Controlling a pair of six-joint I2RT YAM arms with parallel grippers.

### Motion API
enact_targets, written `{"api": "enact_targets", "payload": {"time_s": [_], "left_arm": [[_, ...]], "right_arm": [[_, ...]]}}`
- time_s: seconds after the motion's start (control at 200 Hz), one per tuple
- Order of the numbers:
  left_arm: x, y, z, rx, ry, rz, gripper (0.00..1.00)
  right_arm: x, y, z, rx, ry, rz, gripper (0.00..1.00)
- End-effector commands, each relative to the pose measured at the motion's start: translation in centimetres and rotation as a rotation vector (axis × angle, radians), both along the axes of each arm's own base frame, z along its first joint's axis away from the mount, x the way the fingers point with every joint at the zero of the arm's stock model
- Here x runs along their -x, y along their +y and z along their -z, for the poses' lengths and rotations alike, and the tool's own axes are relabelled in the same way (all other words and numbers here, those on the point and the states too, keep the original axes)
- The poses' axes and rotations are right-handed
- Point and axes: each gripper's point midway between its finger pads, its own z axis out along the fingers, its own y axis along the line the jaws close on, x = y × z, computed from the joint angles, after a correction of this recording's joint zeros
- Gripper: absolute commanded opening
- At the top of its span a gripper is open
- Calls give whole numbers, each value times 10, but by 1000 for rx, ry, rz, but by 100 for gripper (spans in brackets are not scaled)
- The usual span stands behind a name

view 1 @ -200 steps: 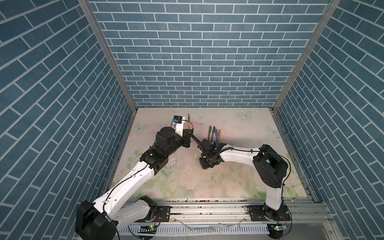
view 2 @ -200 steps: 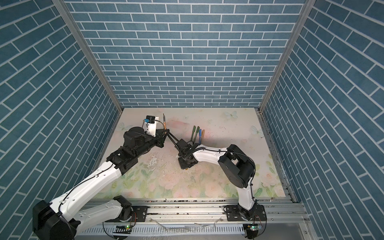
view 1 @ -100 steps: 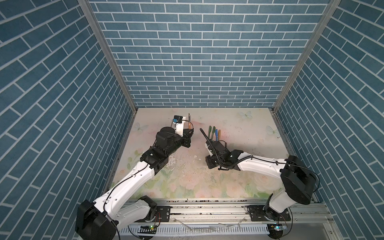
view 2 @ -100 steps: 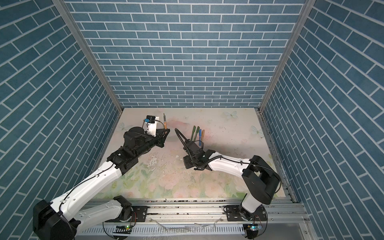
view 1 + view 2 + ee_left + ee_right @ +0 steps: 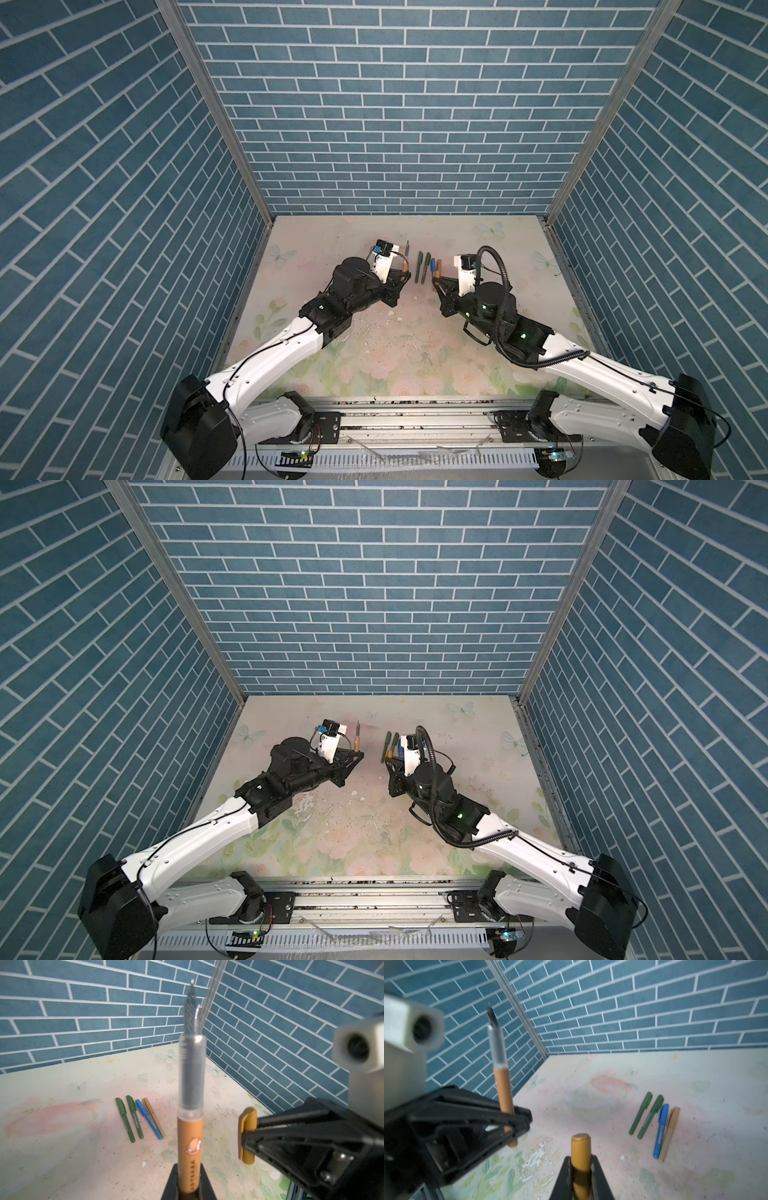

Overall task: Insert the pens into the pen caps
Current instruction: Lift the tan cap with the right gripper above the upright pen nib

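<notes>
Golden-brown pen (image 5: 190, 1126) stands tip up, pinched by the left gripper (image 5: 190, 1169). At its 3 o'clock in a top view, the right gripper (image 5: 436, 286) pinches the cap (image 5: 580, 1147). Four capped pens (image 5: 149, 1120) lie between them. Last pair, I think: next, line cap over tip and push.

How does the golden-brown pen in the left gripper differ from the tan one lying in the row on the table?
The golden-brown pen in the left gripper stands roughly upright; the tan pen lies flat on the table beside the blue pen. The golden-brown pen is uncapped, dark tip bare; the tan pen is capped. The golden-brown pen looks more orange, the tan pen paler. Both are slim.
</notes>
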Motion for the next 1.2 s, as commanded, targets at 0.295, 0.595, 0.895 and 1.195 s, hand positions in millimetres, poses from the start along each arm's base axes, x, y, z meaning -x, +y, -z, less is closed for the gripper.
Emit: {"api": "enact_targets", "payload": {"time_s": [0.295, 0.595, 0.895, 1.195], "left_arm": [[33, -39, 14, -47, -18, 198, 0], [39, -44, 14, -54, -25, 220, 0], [41, -45, 13, -53, -26, 227, 0], [41, -45, 13, -55, -27, 228, 0]], "right_arm": [[2, -11, -103, -163, -267, 21, 6], [-3, -8, -121, -281, -288, 39, 5], [-6, 1, -114, -290, -257, 16, 5], [-10, 2, -108, -283, -249, 26, 4]]}}
